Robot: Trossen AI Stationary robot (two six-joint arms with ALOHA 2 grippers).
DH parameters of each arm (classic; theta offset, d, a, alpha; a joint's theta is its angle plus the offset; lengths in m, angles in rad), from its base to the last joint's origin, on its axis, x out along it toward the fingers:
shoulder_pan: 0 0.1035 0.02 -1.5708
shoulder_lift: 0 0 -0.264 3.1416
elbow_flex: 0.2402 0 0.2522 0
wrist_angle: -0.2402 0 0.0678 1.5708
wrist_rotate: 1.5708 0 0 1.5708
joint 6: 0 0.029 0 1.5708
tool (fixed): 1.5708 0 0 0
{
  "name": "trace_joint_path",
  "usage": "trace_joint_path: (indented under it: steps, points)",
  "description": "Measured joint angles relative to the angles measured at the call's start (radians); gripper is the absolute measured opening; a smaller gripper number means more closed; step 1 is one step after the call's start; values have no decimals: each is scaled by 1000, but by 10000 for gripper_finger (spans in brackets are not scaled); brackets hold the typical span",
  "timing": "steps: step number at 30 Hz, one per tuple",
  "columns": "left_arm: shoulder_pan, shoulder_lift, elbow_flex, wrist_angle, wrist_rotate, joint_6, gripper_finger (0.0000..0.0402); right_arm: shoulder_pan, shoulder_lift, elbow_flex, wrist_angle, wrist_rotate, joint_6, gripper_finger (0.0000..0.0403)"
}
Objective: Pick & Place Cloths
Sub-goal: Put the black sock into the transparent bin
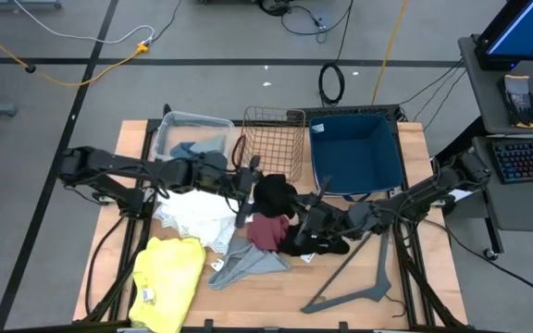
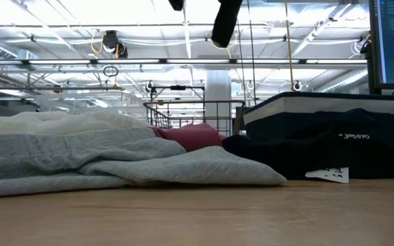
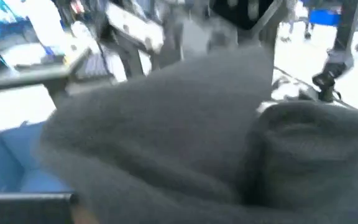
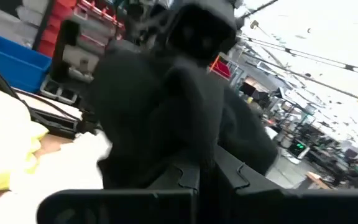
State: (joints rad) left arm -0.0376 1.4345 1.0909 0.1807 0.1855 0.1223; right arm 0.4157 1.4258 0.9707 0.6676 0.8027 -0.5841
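Observation:
A black cloth (image 1: pixel 274 194) hangs lifted at the table's middle, between my left gripper (image 1: pixel 251 182) and my right gripper (image 1: pixel 302 219). It fills the left wrist view as the black cloth (image 3: pixel 166 137), hiding one of that gripper's fingers. In the right wrist view my shut right gripper (image 4: pixel 199 177) meets it from below. More black fabric (image 1: pixel 317 242) lies on the table under the right arm. A maroon cloth (image 1: pixel 268 231), a grey cloth (image 1: pixel 243 264), a white cloth (image 1: pixel 197 217) and a yellow cloth (image 1: pixel 169 277) lie flat on the table. My left gripper is part open around the black cloth's upper part (image 4: pixel 185 56) from the table's left side, roughly level; the cloth hides one of its fingers. The cloth hangs below it, clear of the table. My right gripper's shut fingers (image 4: pixel 185 177) meet a fold of the cloth (image 4: pixel 188 140) from the table's right, slanting slightly upward. The fold itself hides how much is pinched.
At the far edge stand a clear bin (image 1: pixel 167 129) with a blue-grey piece, a wire basket (image 1: pixel 271 143) and a blue bin (image 1: pixel 354 153). A grey plastic hanger (image 1: pixel 382 285) lies near the front right. Bare wood shows along the near edge (image 1: pixel 266 310).

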Motion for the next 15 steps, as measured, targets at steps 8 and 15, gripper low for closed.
trace_joint_path:
  steps: [8, 15]
  points:
    - [5, 39, -2, 60, 10, 10, 230, -13, 44, 0, -25, -18, 58, 0]
    - [11, 43, -2, 53, 13, 4, 210, -18, 74, 0, -24, -16, 75, 0]
